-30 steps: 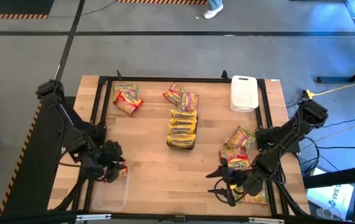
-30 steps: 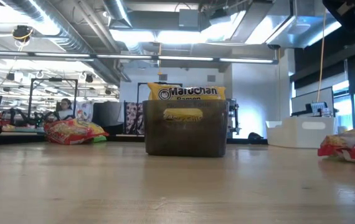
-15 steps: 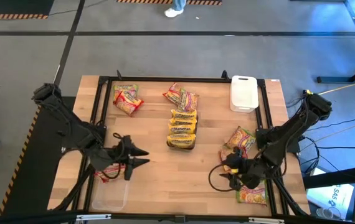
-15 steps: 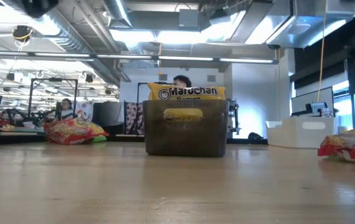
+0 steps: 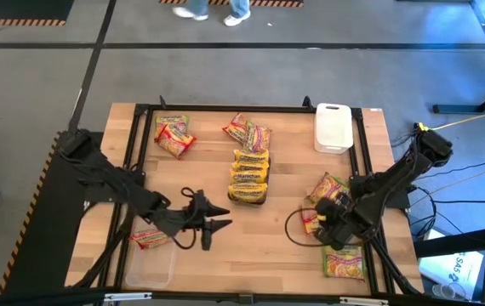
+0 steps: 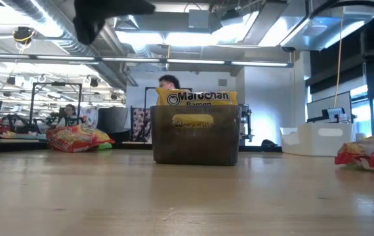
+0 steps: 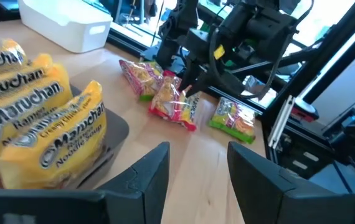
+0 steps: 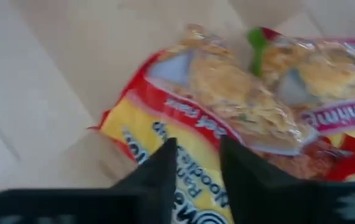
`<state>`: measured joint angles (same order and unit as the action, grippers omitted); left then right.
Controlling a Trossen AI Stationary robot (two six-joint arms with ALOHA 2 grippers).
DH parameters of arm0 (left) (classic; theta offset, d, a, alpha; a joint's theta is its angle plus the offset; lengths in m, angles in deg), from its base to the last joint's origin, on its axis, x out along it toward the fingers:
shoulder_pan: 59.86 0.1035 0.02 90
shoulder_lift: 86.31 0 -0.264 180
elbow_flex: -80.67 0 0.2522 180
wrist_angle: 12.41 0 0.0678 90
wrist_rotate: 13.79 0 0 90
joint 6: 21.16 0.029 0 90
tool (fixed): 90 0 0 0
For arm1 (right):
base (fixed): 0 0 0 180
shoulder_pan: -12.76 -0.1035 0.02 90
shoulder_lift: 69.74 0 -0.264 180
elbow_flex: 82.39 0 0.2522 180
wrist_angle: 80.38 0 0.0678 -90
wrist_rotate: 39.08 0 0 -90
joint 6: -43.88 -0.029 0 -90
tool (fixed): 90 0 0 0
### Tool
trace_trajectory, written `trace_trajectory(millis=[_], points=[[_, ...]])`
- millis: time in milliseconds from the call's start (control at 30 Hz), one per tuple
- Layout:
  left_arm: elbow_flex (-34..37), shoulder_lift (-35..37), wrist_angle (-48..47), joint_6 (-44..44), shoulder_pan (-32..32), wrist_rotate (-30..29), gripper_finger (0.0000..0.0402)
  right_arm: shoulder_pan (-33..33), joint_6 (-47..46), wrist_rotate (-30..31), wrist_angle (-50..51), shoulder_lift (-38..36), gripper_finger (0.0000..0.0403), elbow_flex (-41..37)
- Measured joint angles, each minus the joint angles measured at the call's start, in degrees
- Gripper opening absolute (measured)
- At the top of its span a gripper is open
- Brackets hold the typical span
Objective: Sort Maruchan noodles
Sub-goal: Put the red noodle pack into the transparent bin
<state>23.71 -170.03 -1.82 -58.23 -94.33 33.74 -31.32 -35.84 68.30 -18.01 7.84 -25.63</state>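
Red packet (image 8: 227,155) under right claw (image 8: 194,163), left claw (image 5: 211,225) open mid-table

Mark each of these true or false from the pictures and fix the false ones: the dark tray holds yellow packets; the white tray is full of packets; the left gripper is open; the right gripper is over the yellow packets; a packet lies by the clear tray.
1. The dark tray holds yellow packets. True.
2. The white tray is full of packets. False: none show in it.
3. The left gripper is open. True, and it holds nothing.
4. The right gripper is over the yellow packets. False: it is over a red packet near the table's right side.
5. A packet lies by the clear tray. True.
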Motion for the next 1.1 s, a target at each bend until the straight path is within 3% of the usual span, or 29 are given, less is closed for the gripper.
trace_trajectory(millis=[167,367,1000,1100], points=[[0.0,-4.7,4.9,-0.2,0.6,0.2,0.0155,2.1,-2.3,2.8,-0.5,0.9,0.0009,-0.1],[0.0,-6.3,8.1,-0.3,0.8,0.2,0.0155,3.2,3.2,1.1,-5.4,5.3,0.0017,-1.6],[0.0,-6.4,8.8,0.2,0.1,4.0,0.0155,2.9,52.8,5.2,-57.0,17.1,0.0021,-1.7],[0.0,-6.4,8.7,0.3,0.4,4.3,0.0155,2.8,54.0,5.2,-55.2,14.6,0.0021,-0.6]])
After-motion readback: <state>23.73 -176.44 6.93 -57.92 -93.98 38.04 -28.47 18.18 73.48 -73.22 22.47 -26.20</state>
